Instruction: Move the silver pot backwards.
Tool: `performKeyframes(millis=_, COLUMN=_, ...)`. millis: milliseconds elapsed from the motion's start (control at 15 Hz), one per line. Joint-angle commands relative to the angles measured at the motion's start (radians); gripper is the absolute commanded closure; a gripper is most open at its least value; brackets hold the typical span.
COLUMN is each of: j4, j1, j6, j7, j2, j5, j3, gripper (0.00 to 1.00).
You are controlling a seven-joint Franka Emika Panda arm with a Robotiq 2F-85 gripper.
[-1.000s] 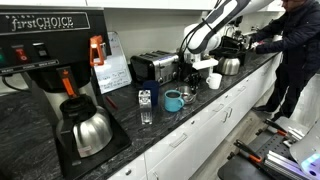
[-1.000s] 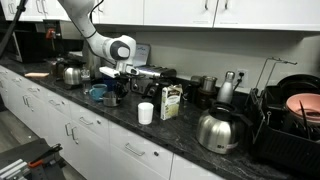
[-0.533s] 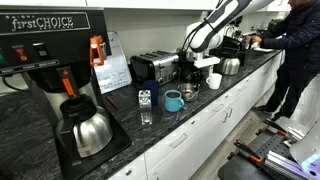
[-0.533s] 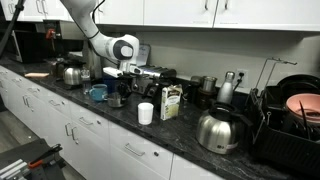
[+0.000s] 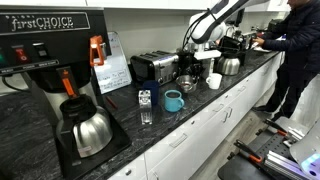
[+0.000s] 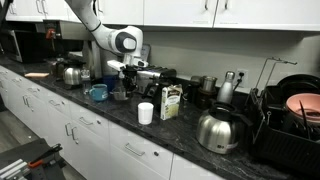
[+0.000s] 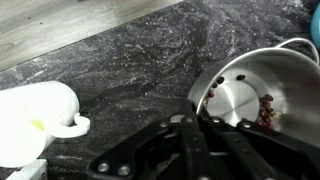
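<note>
In an exterior view, the silver pot (image 5: 186, 83) sat just beside the toaster (image 5: 153, 67), at six o'clock of your gripper (image 5: 193, 67). You looked mid-carry, with the set-down and release left to do.

In an exterior view from the opposite end, the silver pot (image 6: 122, 92) hung at six o'clock under the gripper (image 6: 125, 78), with the teal mug (image 6: 97, 92) at nine o'clock of it.

In the wrist view, your gripper (image 7: 197, 122) had its fingers drawn together on the near rim. The silver pot (image 7: 255, 90) spread toward two o'clock, with the white mug (image 7: 35, 115) at nine o'clock.
</note>
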Motion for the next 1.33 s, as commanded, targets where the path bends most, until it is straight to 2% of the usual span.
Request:
performKeyframes(millis=0, j4=0.003, j1=-0.026, j6=-0.014, j7=-0.032, j2=-0.046, j5=0.081, j3=0.019, gripper=0.99)
performKeyframes(millis=267, j4=0.034, j1=-0.029, j6=-0.029, j7=-0.064, j2=-0.082, j5=0.175, j3=0.027, gripper=0.99)
performKeyframes(millis=400, j4=0.066, j1=-0.022, j6=-0.053, j7=-0.07, j2=-0.094, j5=0.187, j3=0.033, gripper=0.99)
performKeyframes(millis=1000, j4=0.298, j1=0.048, j6=-0.12, j7=-0.059, j2=0.013, j5=0.124, j3=0.106, gripper=0.99)
performKeyframes(millis=1067, j4=0.313, j1=0.055, j6=-0.126, j7=-0.062, j2=0.027, j5=0.118, j3=0.11, gripper=0.99)
performKeyframes(millis=1133, j4=0.255, j1=0.055, j6=-0.073, j7=-0.039, j2=-0.006, j5=0.133, j3=0.109, gripper=0.94)
performKeyframes(millis=1267, j4=0.281, j1=0.061, j6=-0.08, j7=-0.04, j2=0.018, j5=0.126, j3=0.111, gripper=0.94)
